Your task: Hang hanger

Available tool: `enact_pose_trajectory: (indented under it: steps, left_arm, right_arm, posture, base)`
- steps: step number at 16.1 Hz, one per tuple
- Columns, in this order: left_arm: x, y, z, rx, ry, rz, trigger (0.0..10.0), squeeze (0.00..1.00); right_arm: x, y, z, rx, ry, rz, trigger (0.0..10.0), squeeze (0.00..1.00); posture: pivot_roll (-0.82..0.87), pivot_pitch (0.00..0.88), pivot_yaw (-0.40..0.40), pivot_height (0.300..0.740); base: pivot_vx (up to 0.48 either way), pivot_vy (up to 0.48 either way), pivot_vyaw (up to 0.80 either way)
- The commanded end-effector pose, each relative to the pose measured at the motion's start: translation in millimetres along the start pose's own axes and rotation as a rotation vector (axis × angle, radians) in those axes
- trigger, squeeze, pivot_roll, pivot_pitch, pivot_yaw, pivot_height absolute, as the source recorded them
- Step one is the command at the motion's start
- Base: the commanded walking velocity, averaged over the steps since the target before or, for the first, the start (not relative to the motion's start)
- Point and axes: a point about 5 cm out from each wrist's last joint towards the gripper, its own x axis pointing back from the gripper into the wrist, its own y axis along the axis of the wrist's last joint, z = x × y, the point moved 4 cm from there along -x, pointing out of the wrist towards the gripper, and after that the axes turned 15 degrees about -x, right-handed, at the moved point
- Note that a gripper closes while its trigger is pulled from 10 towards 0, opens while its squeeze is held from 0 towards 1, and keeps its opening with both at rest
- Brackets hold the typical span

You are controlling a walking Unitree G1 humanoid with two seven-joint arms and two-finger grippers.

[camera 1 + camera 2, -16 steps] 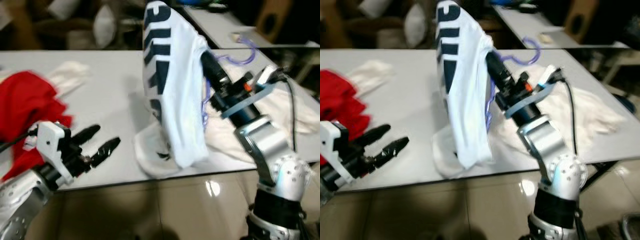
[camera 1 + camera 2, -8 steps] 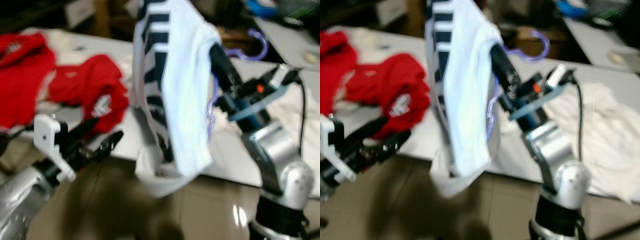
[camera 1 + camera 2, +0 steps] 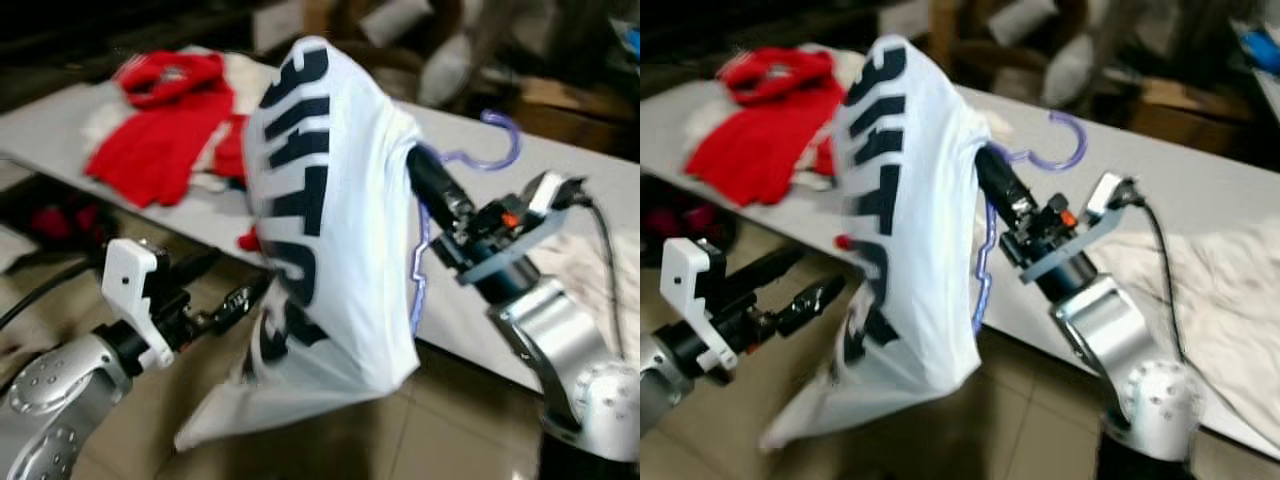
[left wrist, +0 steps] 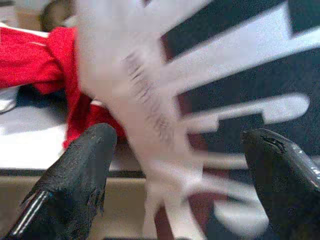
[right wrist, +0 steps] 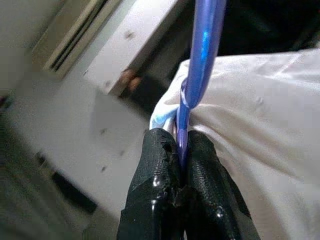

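Off table edge, right claw [image 5: 181, 150] grips hanger [image 5: 202, 60].

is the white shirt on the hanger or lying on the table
On the hanger: the white shirt hangs draped over the purple hanger, which the right gripper pinches, lifted clear of the table.

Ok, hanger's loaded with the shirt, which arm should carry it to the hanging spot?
Right. The right gripper is already shut on the purple hanger, holding the white shirt up off the table. The left gripper is open, low beside the shirt's hem, holding nothing.
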Motion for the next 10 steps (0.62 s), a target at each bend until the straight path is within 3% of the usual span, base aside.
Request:
enact_pose_trajectory:
  steps: [1, 5, 6, 7, 8, 10]
  left_arm:
    - [-2.3, 1.3, -0.5, -0.014, 0.002, -0.003, 10.0, 0.54]
    - [-8.7, -1.5, 6.1, -0.024, 0.043, -0.001, 10.0, 0.55]
    - [-8.9, -7.0, 5.3, -0.036, 0.042, 0.028, 10.0, 0.54]
    - [-8.9, -8.2, 4.7, -0.047, 0.039, 0.036, 10.0, 0.53]
    - [-8.6, -10.2, 3.4, -0.058, 0.023, 0.046, 10.0, 0.48]
    - [-7.9, -12.7, 2.5, -0.070, 0.024, 0.059, 10.0, 0.46]
  right_arm:
    - [2.1, -0.8, 4.3, 0.027, 0.014, 0.008, 10.0, 0.00]
    - [5.1, -6.4, -8.6, 0.155, -0.060, 0.068, 10.0, 0.00]
    - [9.1, -7.3, -23.8, 0.235, -0.137, 0.107, 10.0, 0.00]
    - [10.5, -8.0, -28.4, 0.275, -0.161, 0.128, 10.0, 0.00]
    - [10.8, -15.1, -40.1, 0.409, -0.220, 0.210, 10.0, 0.00]
    - [8.9, -17.8, -48.8, 0.491, -0.250, 0.249, 10.0, 0.00]
  posture:
    - [0.00, 0.010, -0.011, 0.740]
    - [-0.01, 0.000, -0.020, 0.740]
    - [-0.01, 0.000, -0.024, 0.740]
    - [-0.01, 0.000, -0.025, 0.740]
    - [-0.01, 0.000, -0.031, 0.740]
    - [0.00, 0.000, -0.044, 0.740]
  base:
    - [0.000, 0.000, 0.80]
    - [0.000, 0.000, 0.80]
    - [0.000, 0.000, 0.80]
    - [0.000, 0.000, 0.80]
    - [0.000, 0.000, 0.80]
    - [0.000, 0.000, 0.80]
